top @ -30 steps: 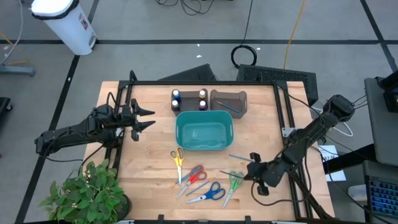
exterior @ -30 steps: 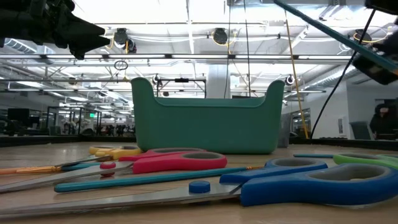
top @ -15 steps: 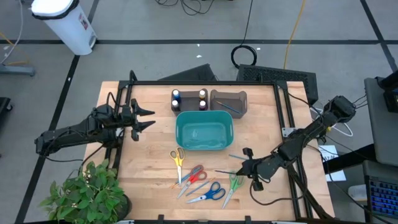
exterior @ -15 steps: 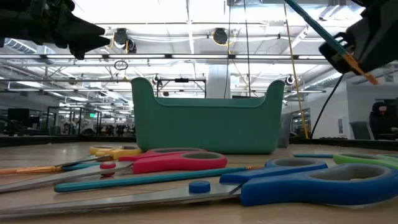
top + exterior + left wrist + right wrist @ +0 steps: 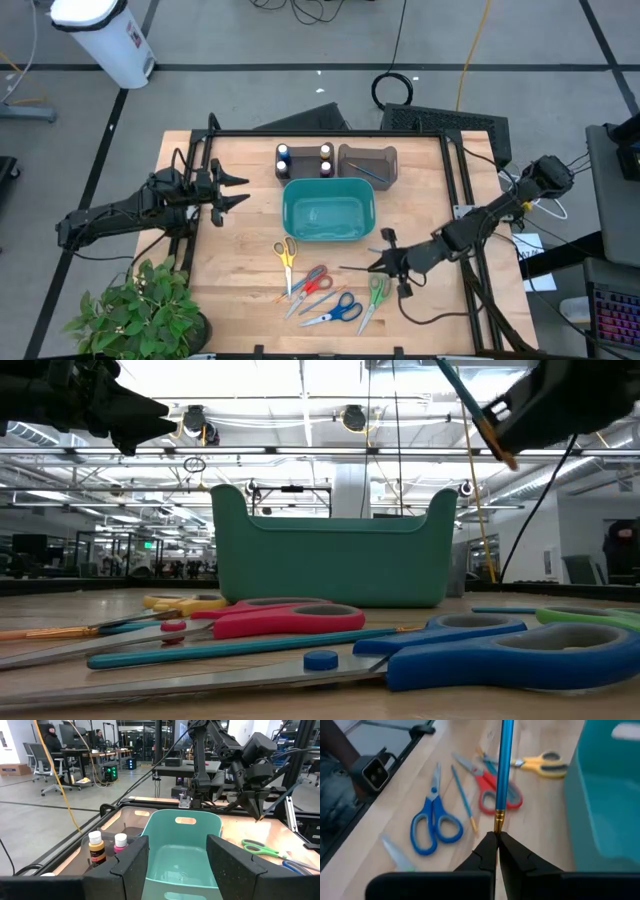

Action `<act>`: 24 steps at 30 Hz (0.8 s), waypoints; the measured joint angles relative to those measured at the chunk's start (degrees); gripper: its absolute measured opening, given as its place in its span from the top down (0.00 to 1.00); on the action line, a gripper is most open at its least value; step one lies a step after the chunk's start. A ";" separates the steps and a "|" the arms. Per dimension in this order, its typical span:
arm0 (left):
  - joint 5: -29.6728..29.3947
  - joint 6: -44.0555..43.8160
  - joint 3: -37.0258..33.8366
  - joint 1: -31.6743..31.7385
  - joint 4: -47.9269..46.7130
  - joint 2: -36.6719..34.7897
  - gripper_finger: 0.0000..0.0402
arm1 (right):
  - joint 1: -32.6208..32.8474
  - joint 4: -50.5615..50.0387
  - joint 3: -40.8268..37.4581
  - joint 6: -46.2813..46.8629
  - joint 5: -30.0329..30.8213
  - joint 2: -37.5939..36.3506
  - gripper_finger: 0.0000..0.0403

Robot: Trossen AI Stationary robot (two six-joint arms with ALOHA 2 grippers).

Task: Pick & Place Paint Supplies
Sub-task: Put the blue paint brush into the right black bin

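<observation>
A thin blue paintbrush with an orange ferrule sits pinched by its end in the right gripper's clenched fingers, lifted above the scattered scissors, beside the teal plastic bin. The left gripper waits with fingers spread at the wooden desk's edge. Held so near its tip, the brush could pivot or slip free.

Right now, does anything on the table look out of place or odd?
Nothing is spilled or damaged. The scissors and loose paintbrushes lie scattered in front of the empty teal bin, and the right tool holds a blue paintbrush above them.
</observation>
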 joint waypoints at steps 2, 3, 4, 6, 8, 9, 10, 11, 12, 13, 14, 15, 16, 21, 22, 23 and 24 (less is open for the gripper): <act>-0.01 0.00 0.00 0.00 0.02 0.01 0.48 | -0.98 3.37 -0.78 -1.91 -0.22 -0.04 1.00; -0.01 0.00 0.00 0.02 0.02 0.02 0.48 | -1.47 5.15 -1.43 -2.69 -0.37 -0.07 1.00; 0.00 0.00 0.00 0.00 -0.01 0.02 0.48 | -2.02 6.91 -2.13 -3.25 -0.94 -0.07 1.00; -0.02 0.00 0.00 0.00 -0.01 0.00 0.48 | -3.16 10.04 -3.37 -3.82 -2.69 -0.04 1.00; 0.00 0.00 0.00 0.02 0.00 0.02 0.48 | -4.35 13.07 -4.51 -3.96 -4.20 -0.04 1.00; -0.02 0.00 0.00 0.02 0.01 0.00 0.48 | -4.85 14.54 -5.23 -3.97 -4.82 -0.04 1.00; -0.02 0.00 0.00 0.00 0.02 0.00 0.48 | -5.34 15.78 -5.96 -3.97 -5.17 -0.04 1.00; -0.02 0.00 0.00 0.01 0.02 0.01 0.48 | -5.86 17.19 -6.72 -3.98 -6.01 -0.04 1.00; 0.00 0.00 0.00 0.01 -0.01 0.02 0.48 | -6.38 18.60 -7.32 -3.98 -6.21 -0.04 1.00; 0.01 0.00 0.00 0.00 0.02 0.02 0.48 | -6.83 20.15 -7.87 -3.98 -6.55 -0.02 1.00; 0.00 0.00 0.00 0.01 0.02 0.00 0.48 | -7.36 21.80 -8.38 -3.96 -7.51 -0.04 1.00; -0.02 0.00 0.00 0.01 0.01 0.02 0.48 | -7.84 23.13 -8.93 -3.91 -7.86 -0.04 1.00; -0.02 0.00 0.00 0.02 -0.01 0.00 0.48 | -8.34 24.35 -9.48 -3.91 -8.64 -0.04 1.00; -0.02 0.00 0.00 0.02 0.02 0.00 0.48 | -10.70 29.55 -11.31 -3.96 -10.81 -0.04 1.00; -0.01 0.00 0.00 0.02 0.02 0.00 0.48 | -11.12 29.96 -11.56 -3.96 -10.84 -0.04 1.00; 0.00 0.00 0.00 0.02 0.01 0.01 0.48 | -11.51 30.23 -11.77 -3.96 -10.89 -0.04 1.00; 0.00 0.00 0.00 0.01 0.01 0.00 0.48 | -11.88 30.53 -11.89 -3.96 -10.97 -0.04 1.00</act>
